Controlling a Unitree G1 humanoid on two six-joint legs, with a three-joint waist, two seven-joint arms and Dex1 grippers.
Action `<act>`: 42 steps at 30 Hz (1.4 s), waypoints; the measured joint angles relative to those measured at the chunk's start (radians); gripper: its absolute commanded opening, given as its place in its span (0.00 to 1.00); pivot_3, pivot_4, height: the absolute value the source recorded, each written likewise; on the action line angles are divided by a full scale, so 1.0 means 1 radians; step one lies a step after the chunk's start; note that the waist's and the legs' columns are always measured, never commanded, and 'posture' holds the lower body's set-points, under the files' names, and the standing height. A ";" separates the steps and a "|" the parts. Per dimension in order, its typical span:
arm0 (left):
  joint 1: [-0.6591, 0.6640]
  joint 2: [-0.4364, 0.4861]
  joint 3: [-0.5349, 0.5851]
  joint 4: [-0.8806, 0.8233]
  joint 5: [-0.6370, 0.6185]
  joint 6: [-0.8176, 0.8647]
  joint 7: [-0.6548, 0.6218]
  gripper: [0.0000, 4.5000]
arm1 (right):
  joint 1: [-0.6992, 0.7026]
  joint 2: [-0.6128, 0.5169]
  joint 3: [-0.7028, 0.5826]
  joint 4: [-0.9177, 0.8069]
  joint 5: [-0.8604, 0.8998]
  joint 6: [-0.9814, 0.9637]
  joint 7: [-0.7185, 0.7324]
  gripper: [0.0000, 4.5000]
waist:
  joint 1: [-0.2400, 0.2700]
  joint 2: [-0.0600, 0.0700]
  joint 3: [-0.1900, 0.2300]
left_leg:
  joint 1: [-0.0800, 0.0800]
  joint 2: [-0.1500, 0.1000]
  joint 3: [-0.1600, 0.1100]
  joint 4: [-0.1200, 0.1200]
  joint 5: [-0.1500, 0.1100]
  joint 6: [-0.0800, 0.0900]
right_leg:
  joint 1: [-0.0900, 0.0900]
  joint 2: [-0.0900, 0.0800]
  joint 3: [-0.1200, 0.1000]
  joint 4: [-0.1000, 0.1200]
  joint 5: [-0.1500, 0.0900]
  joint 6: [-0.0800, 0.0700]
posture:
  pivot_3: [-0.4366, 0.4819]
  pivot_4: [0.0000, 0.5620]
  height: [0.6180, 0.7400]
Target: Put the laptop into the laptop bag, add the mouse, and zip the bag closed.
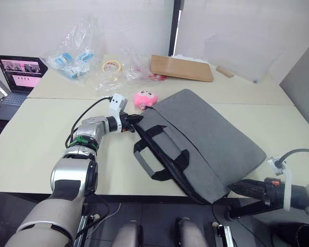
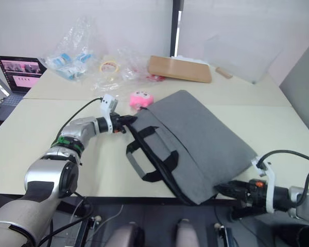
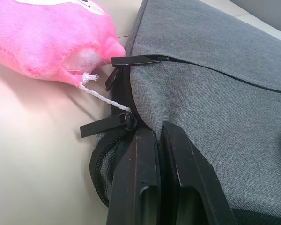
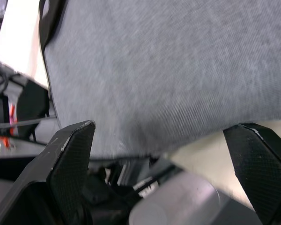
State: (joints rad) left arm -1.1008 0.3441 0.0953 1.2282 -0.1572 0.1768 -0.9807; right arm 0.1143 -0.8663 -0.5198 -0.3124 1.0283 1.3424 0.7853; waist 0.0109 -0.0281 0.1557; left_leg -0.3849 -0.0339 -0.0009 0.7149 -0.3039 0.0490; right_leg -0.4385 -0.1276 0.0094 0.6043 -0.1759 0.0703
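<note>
Now left claw [image 3: 161,136] nearly closed at laptop bag [image 1: 211,139] corner, right claw [image 4: 159,140] wide open, empty.

A pink plush toy [image 1: 144,99] sat on the table [image 1: 41,134]. Behind it lay plastic bags [image 1: 74,56], a tape roll [image 1: 111,66], a wooden board [image 1: 182,68] and a small laptop [image 1: 18,77].

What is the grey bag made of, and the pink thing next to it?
The laptop bag looks like woven grey fabric; the left wrist view shows a fine matte weave. The pink toy seems to be plush: its surface is fuzzy, with fluffy fibres at the edges.
</note>
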 measured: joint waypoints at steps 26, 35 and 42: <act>0.285 0.161 0.006 -0.486 -0.086 0.256 -0.144 0.00 | -0.226 0.020 0.058 0.171 -0.056 -0.032 -0.104 0.01 | -0.050 0.001 0.000 | 0.001 0.003 0.001 -0.002 0.000 0.000 | -0.003 0.001 0.003 0.004 0.000 0.000 | 0.48 0.27 1.00; 0.693 0.339 0.078 -1.215 -0.312 0.694 -0.103 0.00 | -0.470 0.082 0.176 0.349 -0.187 -0.119 -0.162 0.01 | -0.047 0.001 0.000 | -0.001 0.006 0.003 -0.003 0.001 -0.002 | -0.008 0.002 0.005 0.004 0.000 0.000 | 0.48 0.27 1.00; 0.832 0.350 0.149 -1.437 -0.424 0.828 0.007 0.00 | -0.606 0.127 0.263 0.463 -0.292 -0.199 -0.165 0.01 | -0.040 0.002 0.000 | 0.000 0.006 0.003 -0.003 0.001 -0.003 | -0.007 0.002 0.005 0.004 0.000 -0.001 | 0.48 0.27 1.00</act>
State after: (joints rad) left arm -0.2689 0.6938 0.2447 -0.2084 -0.5813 1.0046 -0.9738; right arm -0.4921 -0.7388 -0.2563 0.1507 0.7366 1.1431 0.6200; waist -0.0286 -0.0265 0.1556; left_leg -0.3853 -0.0283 0.0024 0.7120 -0.3026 0.0465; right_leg -0.4455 -0.1257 0.0141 0.6083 -0.1762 0.0695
